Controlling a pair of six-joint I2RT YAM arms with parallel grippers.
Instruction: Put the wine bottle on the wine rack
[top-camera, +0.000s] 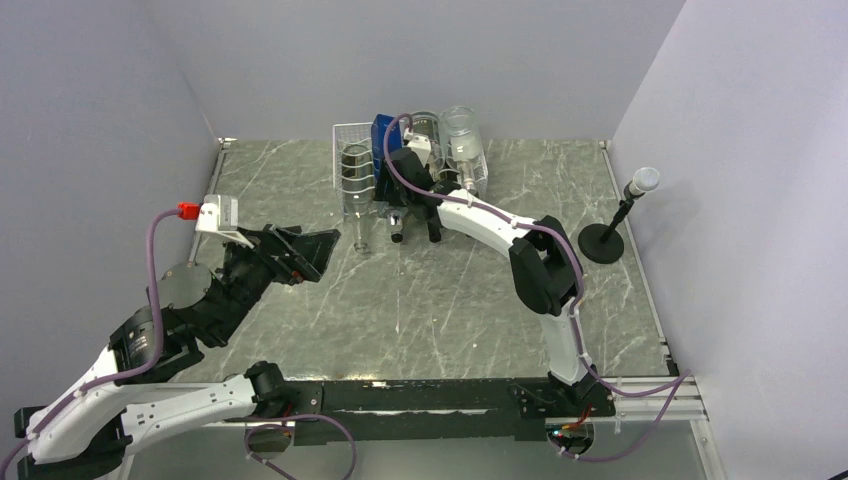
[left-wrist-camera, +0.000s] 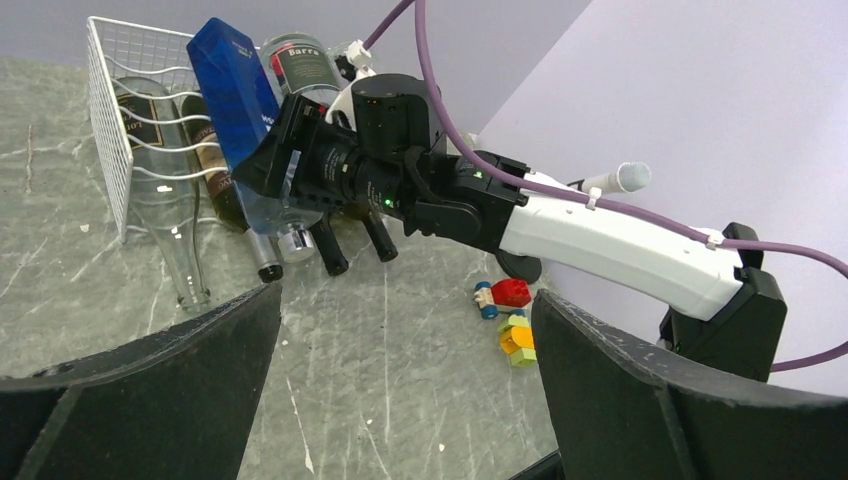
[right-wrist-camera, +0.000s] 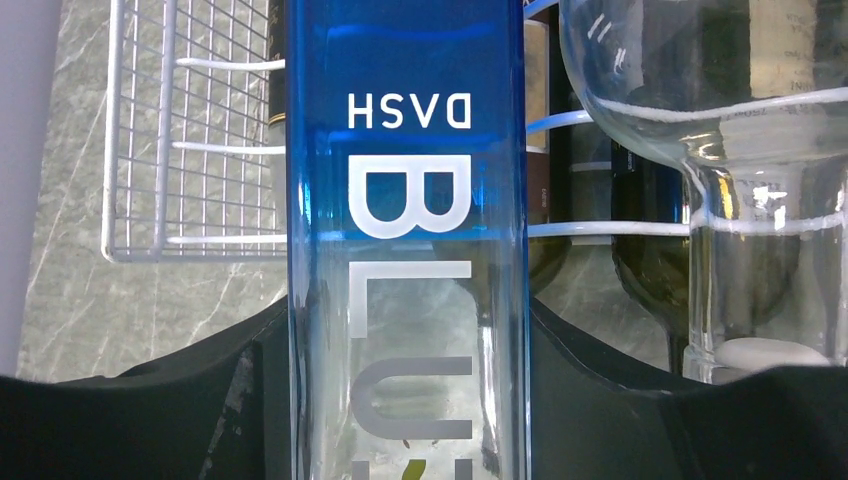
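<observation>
Your right pincer (right-wrist-camera: 408, 420) pinches the blue wine bottle (right-wrist-camera: 408, 200) | bottle is tilted against the white wine rack (right-wrist-camera: 140, 150), beside a clear glass bottle (right-wrist-camera: 740, 150) | your left pincer (top-camera: 305, 250) is spread wide, high over the desk (top-camera: 450, 300), well apart from the rack.

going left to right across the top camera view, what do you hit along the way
left gripper → slim clear bottle → blue bottle → wide clear bottle → microphone stand

right jaws at blue bottle (top-camera: 383, 135) | over wine rack (top-camera: 342, 130)
</observation>
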